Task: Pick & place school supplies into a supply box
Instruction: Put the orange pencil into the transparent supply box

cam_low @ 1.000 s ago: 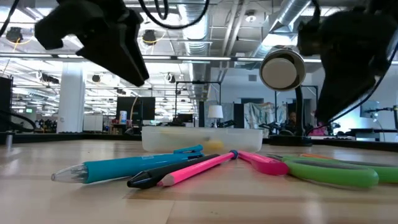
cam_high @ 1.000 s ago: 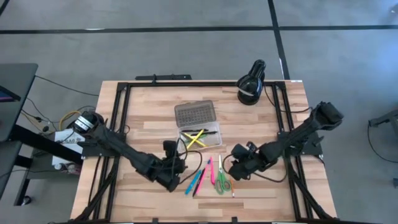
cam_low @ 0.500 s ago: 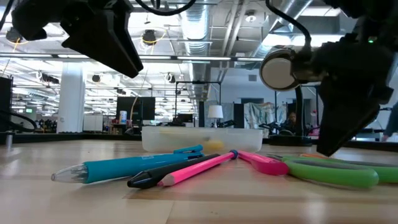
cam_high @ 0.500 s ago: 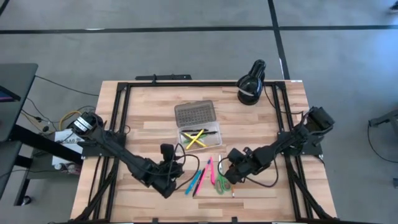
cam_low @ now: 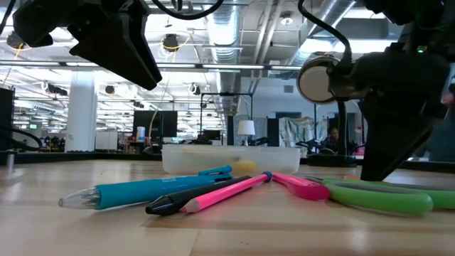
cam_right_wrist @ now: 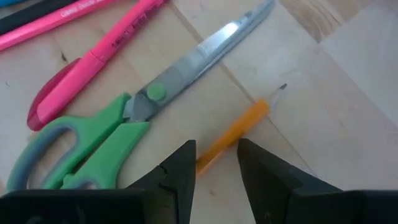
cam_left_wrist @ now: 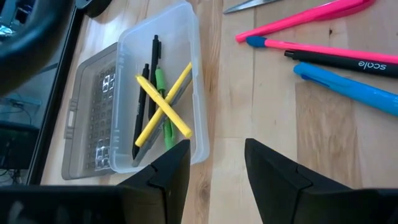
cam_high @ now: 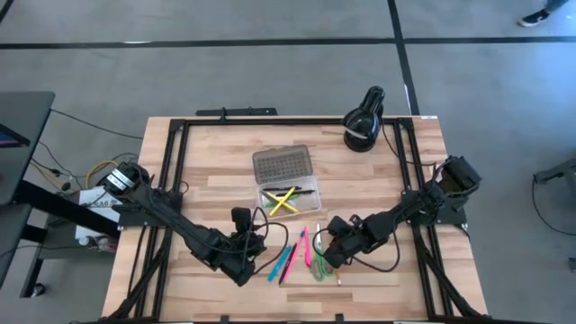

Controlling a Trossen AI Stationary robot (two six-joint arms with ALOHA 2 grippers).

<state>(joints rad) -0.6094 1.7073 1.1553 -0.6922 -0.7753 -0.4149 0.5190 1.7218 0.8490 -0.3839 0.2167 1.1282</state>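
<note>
The clear supply box (cam_high: pixel 290 200) lies open mid-table with its dotted grey lid (cam_high: pixel 281 164) folded back; yellow, green and dark pens (cam_left_wrist: pixel 163 106) lie crossed inside it. Blue, black and pink pens (cam_high: pixel 290 255), green-handled scissors (cam_right_wrist: pixel 93 140) and an orange pencil (cam_right_wrist: pixel 237 129) lie flat on the wood near the front edge. My right gripper (cam_right_wrist: pixel 216 145) is open and low over the table, one finger on either side of the orange pencil. My left gripper (cam_left_wrist: pixel 216 152) is open, raised left of the pens, facing the box.
A black round lamp-like object (cam_high: pixel 363 121) stands at the far right of the table. Black frame rails (cam_high: pixel 171 180) run along both sides and cables trail by the arms. The scissors (cam_high: pixel 319 261) lie right beside the pencil. Bare wood lies left of the box.
My right gripper has moved a little toward the table's near edge and come down, from beside the scissors to low over the orange pencil. My left gripper has barely moved. The supplies and the box have stayed where they were.
</note>
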